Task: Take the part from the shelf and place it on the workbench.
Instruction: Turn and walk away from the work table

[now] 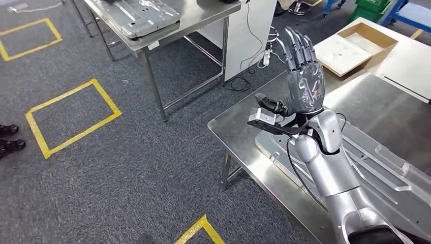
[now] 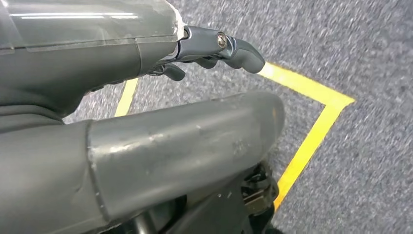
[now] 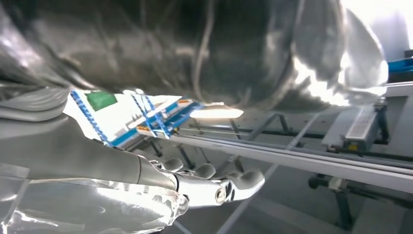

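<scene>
While the right hand (image 1: pixel 304 76) stands raised over the left end of the workbench (image 1: pixel 235 129), its fingers are stretched out straight, side by side, with the thumb set off to one side, and nothing lies in its grasp. It is open and empty. The part (image 1: pixel 391 165), a long grey metal panel with ribs and cut-outs, lies flat on the workbench, running along its near edge. The panel's left end reaches under the wrist and forearm, so the part sits below and behind the hand, closer to the robot than the fingertips. The hand appears lifted clear of it rather than touching it.

In the right wrist view the same hand (image 3: pixel 146 187) shows pale fingers (image 3: pixel 243 180) held out, apart from the thumb, again with nothing between them; the surroundings there are glare and reflections and hard to read.

The left hand (image 2: pixel 146 102) hangs over grey carpet (image 2: pixel 370 58) crossed by yellow tape (image 2: pixel 311 131). Its thumb and a dark finger (image 2: pixel 238 48) are apart with only floor between them, so it too is empty and unclenched.

Beyond the workbench's far edge sits a shallow cardboard box (image 1: pixel 356 46). Across the carpet stands a second table (image 1: pixel 203 15) carrying a similar panel (image 1: pixel 142 18) at its near corner.
</scene>
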Available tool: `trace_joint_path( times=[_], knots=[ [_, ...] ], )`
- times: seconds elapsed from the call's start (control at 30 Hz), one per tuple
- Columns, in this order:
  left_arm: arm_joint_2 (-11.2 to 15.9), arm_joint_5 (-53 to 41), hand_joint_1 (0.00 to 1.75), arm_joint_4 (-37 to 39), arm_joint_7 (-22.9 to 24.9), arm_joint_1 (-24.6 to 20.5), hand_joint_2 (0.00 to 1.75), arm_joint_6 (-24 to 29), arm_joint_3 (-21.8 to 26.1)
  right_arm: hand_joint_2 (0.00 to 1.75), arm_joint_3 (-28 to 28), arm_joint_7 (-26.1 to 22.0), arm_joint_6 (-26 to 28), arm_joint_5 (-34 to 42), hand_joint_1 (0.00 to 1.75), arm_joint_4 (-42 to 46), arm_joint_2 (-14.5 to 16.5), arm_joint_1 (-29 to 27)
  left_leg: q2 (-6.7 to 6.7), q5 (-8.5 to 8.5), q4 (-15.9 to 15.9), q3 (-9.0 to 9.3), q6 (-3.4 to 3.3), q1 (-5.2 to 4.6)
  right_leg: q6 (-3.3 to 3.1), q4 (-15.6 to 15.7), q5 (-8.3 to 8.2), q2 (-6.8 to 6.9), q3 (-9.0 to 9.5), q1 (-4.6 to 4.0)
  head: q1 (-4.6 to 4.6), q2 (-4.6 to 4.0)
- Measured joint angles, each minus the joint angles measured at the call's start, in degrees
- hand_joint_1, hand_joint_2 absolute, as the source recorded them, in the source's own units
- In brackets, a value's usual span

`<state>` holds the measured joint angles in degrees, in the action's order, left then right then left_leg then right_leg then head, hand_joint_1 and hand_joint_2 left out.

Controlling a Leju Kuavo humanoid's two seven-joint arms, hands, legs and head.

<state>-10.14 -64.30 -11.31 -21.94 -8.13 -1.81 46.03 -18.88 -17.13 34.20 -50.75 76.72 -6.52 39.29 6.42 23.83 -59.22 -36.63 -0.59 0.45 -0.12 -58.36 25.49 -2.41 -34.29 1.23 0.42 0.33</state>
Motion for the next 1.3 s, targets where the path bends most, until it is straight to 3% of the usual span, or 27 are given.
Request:
trace_joint_path(
  times=[0.03,0.1,0.17,0.2,0.23,0.27,0.33,0.37,0.4,0.47,0.53,0.6,0.63,0.67,0.7,0.73,0.77,0.83,0.9,0.97,1.0,1.07,1.13,1.2,1.23,1.27,1.3],
  knots=[
    [0.07,-0.05,0.0,-0.01,0.04,-0.08,0.0,0.04,0.0,0.0,0.02,-0.03,0.02,-0.06,0.0,0.2,-0.01,-0.06,-1.61,1.02,-1.58,-0.68,0.35,-0.08,-0.25,0.36,-0.07,0.75,0.36,0.15,-0.14,0.0],
    [0.13,-0.12,0.0,-0.02,0.08,-0.33,0.0,0.05,0.0,0.0,0.1,-0.05,0.03,-0.23,0.0,0.41,-0.02,-0.26,-5.01,4.45,-8.04,-3.64,1.01,0.12,-0.64,0.63,0.02,2.27,0.81,0.09,-0.39,0.0],
    [0.13,-0.11,0.0,-0.02,0.07,-0.48,0.0,0.01,0.0,0.0,0.13,-0.07,-0.02,-0.59,0.0,0.43,-0.02,-0.54,-5.94,6.73,-14.33,-6.78,1.57,0.47,-0.7,0.54,0.25,3.82,0.96,0.03,-0.41,0.0],
    [0.13,-0.11,0.0,-0.02,0.03,-0.48,0.0,0.0,0.0,0.0,0.1,-0.11,-0.08,-0.74,0.0,0.43,0.0,-0.64,-6.1,6.32,-14.82,-7.05,1.77,0.6,-0.61,0.44,0.4,4.56,1.02,0.05,-0.41,0.0],
    [0.13,-0.1,0.0,-0.02,-0.05,-0.47,0.0,0.04,0.0,0.0,0.07,-0.17,-0.13,-0.85,0.0,0.43,0.03,-0.66,-6.32,4.9,-13.05,-6.13,1.9,0.7,-0.48,0.29,0.58,5.25,1.09,0.09,-0.42,0.0],
    [0.13,-0.05,0.0,-0.02,-0.16,-0.49,0.0,0.14,0.0,0.0,0.03,-0.25,-0.17,-0.88,0.0,0.42,0.07,-0.59,-6.9,2.88,-9.35,-4.18,1.92,0.76,-0.28,0.08,0.84,5.92,1.2,0.12,-0.42,0.0],
    [0.1,0.08,0.0,-0.02,-0.48,-0.66,0.0,0.45,0.0,0.0,-0.01,-0.5,-0.2,-0.89,0.0,0.41,0.24,-0.25,-8.75,0.47,-2.31,-0.52,1.38,0.49,0.24,-0.32,1.38,7.1,1.38,-0.07,-0.4,0.0],
    [0.1,0.16,0.0,-0.02,-0.62,-0.73,0.0,0.58,0.0,0.0,-0.03,-0.63,-0.2,-0.89,0.0,0.42,0.32,-0.07,-9.29,0.1,-0.42,0.37,0.94,0.31,0.56,-0.41,1.56,7.59,1.46,-0.23,-0.4,0.0],
    [0.1,0.22,0.0,-0.02,-0.77,-0.75,0.0,0.66,0.0,0.0,-0.11,-0.75,-0.2,-0.89,0.0,0.42,0.47,0.05,-9.3,0.29,0.04,0.49,0.45,0.1,0.87,-0.35,1.64,8.04,1.57,-0.39,-0.39,0.0],
    [0.13,0.34,0.0,-0.02,-0.98,-0.6,0.0,0.69,0.0,0.0,-0.35,-0.84,-0.19,-0.89,0.0,0.47,0.78,0.15,-8.1,0.0,0.36,0.51,-0.36,0.13,1.52,-0.05,1.77,8.8,1.92,-0.42,-0.39,0.0],
    [0.14,0.41,0.0,-0.02,-1.12,-0.43,0.0,0.69,0.0,0.0,-0.51,-0.86,-0.18,-0.88,0.0,0.54,1.01,0.2,-7.0,-0.34,0.93,0.82,-1.13,0.37,1.99,-1.56,3.18,6.99,1.55,-0.14,-0.37,0.0],
    [0.13,0.41,0.0,-0.02,-1.18,-0.4,0.0,0.69,0.0,0.0,-0.53,-0.86,-0.17,-0.83,0.0,0.57,0.98,0.15,-5.89,-0.53,1.21,0.96,-1.72,0.44,2.13,-7.82,6.65,3.77,-1.33,0.01,-0.36,0.0],
    [0.13,0.41,0.0,-0.02,-1.19,-0.39,0.0,0.69,0.0,0.0,-0.53,-0.86,-0.17,-0.81,0.0,0.56,0.96,0.04,-5.28,-0.53,1.18,0.94,-1.91,0.36,2.12,-11.84,8.35,2.91,-3.4,-0.02,-0.36,0.0],
    [0.13,0.41,0.0,-0.02,-1.19,-0.35,0.0,0.69,0.0,0.0,-0.54,-0.86,-0.17,-0.79,0.0,0.55,0.93,-0.12,-4.58,-0.51,1.13,0.93,-1.99,0.26,2.11,-15.07,9.25,2.54,-5.2,-0.06,-0.36,0.0],
    [0.13,0.41,0.0,-0.02,-1.19,-0.3,0.0,0.69,0.0,0.0,-0.56,-0.86,-0.17,-0.79,0.0,0.55,0.92,-0.25,-3.84,-0.48,1.06,0.94,-2.03,0.15,2.04,-16.36,8.97,2.41,-6.14,-0.07,-0.36,0.0],
    [0.13,0.41,0.0,-0.02,-1.19,-0.25,0.0,0.69,0.0,0.0,-0.57,-0.86,-0.16,-0.79,0.0,0.55,0.92,-0.32,-3.08,-0.46,0.98,0.96,-2.05,0.07,1.89,-15.44,7.59,2.32,-6.03,-0.07,-0.36,0.0],
    [0.13,0.41,0.0,-0.02,-1.19,-0.23,0.0,0.69,0.0,0.0,-0.59,-0.86,-0.14,-0.78,0.0,0.55,0.92,-0.33,-2.29,-0.44,0.88,1.0,-2.04,0.01,1.64,-12.51,5.4,1.96,-4.94,-0.09,-0.36,0.0],
    [-0.01,0.4,0.0,0.0,-1.19,-0.23,0.0,0.67,0.0,0.0,-0.59,-0.86,-0.08,-0.75,0.0,0.56,0.92,-0.25,-0.89,-0.4,0.7,0.9,-1.91,-0.02,0.94,-4.61,1.55,-0.47,-1.73,-0.05,-0.37,0.0],
    [-0.16,0.36,0.0,0.02,-1.19,-0.19,0.0,0.67,0.01,0.0,-0.56,-0.86,-0.02,-0.69,0.0,0.56,0.91,-0.23,0.37,-0.49,0.62,0.53,-1.4,0.17,0.54,-0.61,0.44,-2.12,-0.08,-0.18,-0.37,0.0],
    [-0.17,0.26,0.0,0.03,-1.13,0.08,0.0,0.65,0.02,0.0,-0.55,-0.86,0.0,-0.65,0.0,0.57,0.91,-0.24,1.64,-0.69,0.83,0.28,-0.56,0.4,0.42,-0.18,0.49,-1.27,0.24,-0.37,-0.36,0.0],
    [-0.14,0.21,0.0,0.03,-1.09,0.32,0.0,0.62,0.02,0.0,-0.56,-0.86,0.01,-0.64,0.0,0.58,0.96,-0.25,1.44,-0.65,0.76,0.25,-0.22,0.38,0.27,0.17,0.37,-0.59,0.56,-0.25,-0.37,0.0],
    [-0.08,0.15,0.0,0.03,-1.02,0.68,0.0,0.5,0.02,0.0,-0.59,-0.85,0.1,-0.67,0.0,0.61,0.98,-0.35,-1.29,0.73,-1.38,-0.68,0.34,0.07,-0.02,1.07,0.1,0.83,1.35,0.06,-0.44,0.0],
    [-0.02,0.13,0.0,0.03,-0.96,0.72,0.0,0.42,0.01,0.0,-0.57,-0.79,0.25,-0.71,0.0,0.62,0.91,-0.57,-4.74,4.0,-7.68,-3.72,0.7,0.09,-0.25,1.33,0.12,2.35,1.73,0.03,-0.48,0.0],
    [0.02,0.14,0.0,0.03,-0.86,0.68,0.0,0.41,0.0,0.0,-0.55,-0.73,0.31,-0.83,0.0,0.61,0.86,-0.92,-5.87,6.46,-14.37,-7.12,0.94,0.32,-0.32,1.17,0.33,3.96,1.73,0.0,-0.49,0.0],
    [0.04,0.14,0.0,0.03,-0.8,0.72,0.0,0.41,0.0,0.0,-0.55,-0.73,0.32,-0.9,0.0,0.61,0.86,-1.12,-6.1,6.23,-15.28,-7.63,1.03,0.4,-0.27,1.07,0.48,4.74,1.74,0.04,-0.49,0.0],
    [0.09,0.15,0.0,0.03,-0.75,0.77,0.0,0.42,0.0,0.0,-0.57,-0.72,0.33,-0.98,0.0,0.61,0.86,-1.25,-6.41,4.93,-13.92,-6.91,1.11,0.47,-0.14,0.93,0.67,5.49,1.79,0.09,-0.5,0.0],
    [0.14,0.15,0.0,0.03,-0.69,0.79,0.0,0.45,0.0,0.0,-0.58,-0.68,0.32,-1.11,0.0,0.61,0.87,-1.28,-7.18,2.9,-10.48,-5.08,1.13,0.53,0.06,0.7,0.93,6.17,1.88,0.13,-0.5,0.0]
  ],
)
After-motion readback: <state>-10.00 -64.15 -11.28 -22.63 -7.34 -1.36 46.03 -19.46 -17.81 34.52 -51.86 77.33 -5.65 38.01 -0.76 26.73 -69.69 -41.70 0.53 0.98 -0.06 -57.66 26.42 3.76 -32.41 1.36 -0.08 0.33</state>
